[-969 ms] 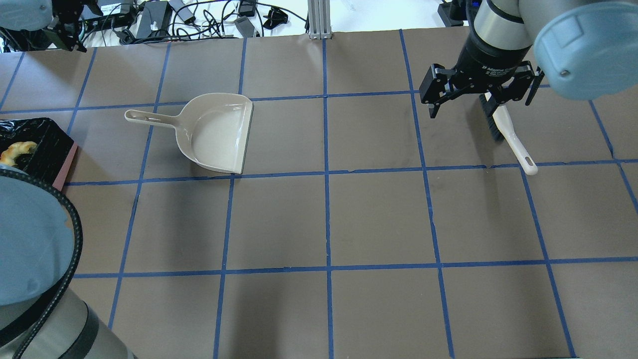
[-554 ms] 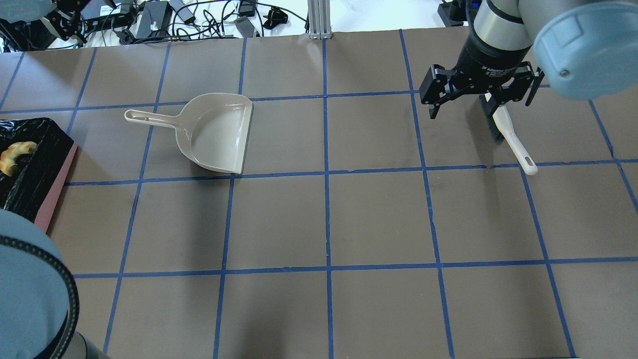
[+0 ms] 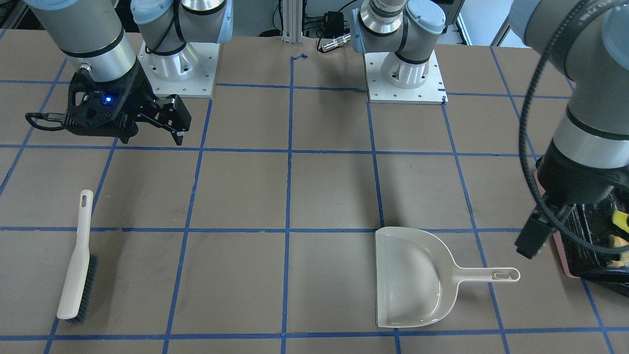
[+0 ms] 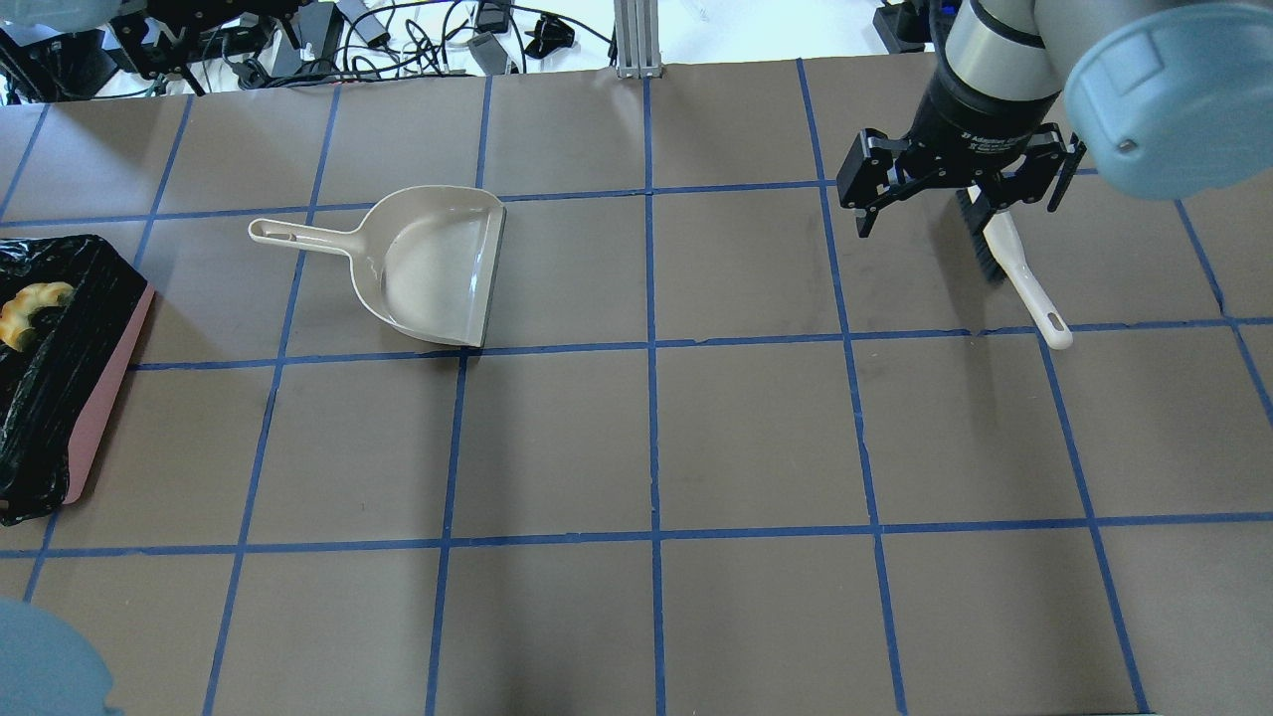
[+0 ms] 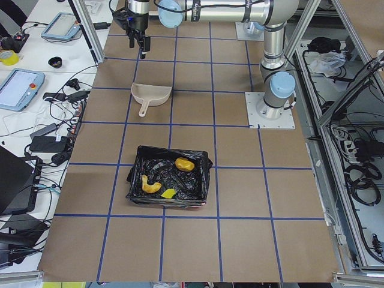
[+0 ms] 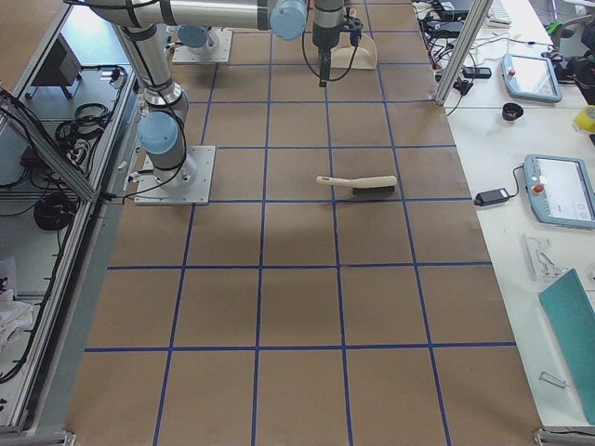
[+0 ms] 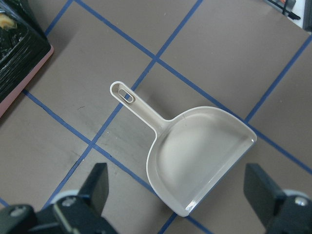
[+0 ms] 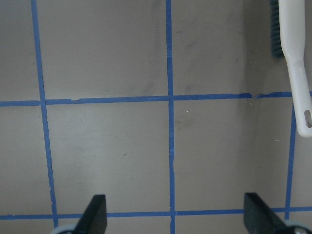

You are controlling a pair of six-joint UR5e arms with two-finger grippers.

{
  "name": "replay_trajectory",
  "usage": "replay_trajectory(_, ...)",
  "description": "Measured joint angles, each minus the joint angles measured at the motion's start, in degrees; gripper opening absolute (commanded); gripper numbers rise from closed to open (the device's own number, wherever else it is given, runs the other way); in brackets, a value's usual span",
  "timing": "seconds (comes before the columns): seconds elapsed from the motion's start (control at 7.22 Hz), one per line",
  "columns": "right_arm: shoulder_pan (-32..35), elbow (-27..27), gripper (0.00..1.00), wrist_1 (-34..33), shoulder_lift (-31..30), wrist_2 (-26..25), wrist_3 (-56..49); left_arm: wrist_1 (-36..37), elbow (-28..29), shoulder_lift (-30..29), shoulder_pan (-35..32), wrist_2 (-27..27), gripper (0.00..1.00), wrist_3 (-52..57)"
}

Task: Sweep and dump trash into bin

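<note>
The bin (image 5: 135,187), pink with a black bag liner, holds the trash: an amber lump (image 5: 184,163), a croissant piece (image 5: 150,185) and a yellow wedge (image 5: 169,193). The bin also shows at the overhead view's left edge (image 4: 94,413) with the croissant (image 4: 25,306) in it. My left gripper (image 7: 180,195) is open and empty, high above the beige dustpan (image 7: 200,156). My right gripper (image 4: 960,194) is open and empty, above the white brush (image 4: 1019,273). Its open fingers also frame the right wrist view (image 8: 178,214).
The dustpan (image 4: 438,268) lies empty, handle toward the bin. The brush (image 3: 76,265) lies on the table near the far right side. Cables and devices (image 4: 328,35) sit beyond the table's far edge. Blue tape marks a grid on the brown table.
My left arm has pulled out of the overhead view's lower left, uncovering more of the bin. The right gripper has barely moved. Dustpan and brush have not moved.
</note>
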Motion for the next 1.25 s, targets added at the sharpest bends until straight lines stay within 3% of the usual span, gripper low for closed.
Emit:
replay_trajectory(0.28,0.0,0.0,1.0,-0.1,0.0,0.0,0.0,-2.5,-4.3,3.3,-3.3,-0.6,1.0,7.0)
replay_trajectory(0.69,0.0,0.1,1.0,0.2,-0.1,0.0,0.2,-3.1,-10.2,7.7,-4.7,-8.3,1.0,17.7)
replay_trajectory(1.25,0.0,0.1,1.0,0.6,-0.1,0.0,1.1,-3.1,-17.2,11.0,-6.8,-9.7,1.0,27.4)
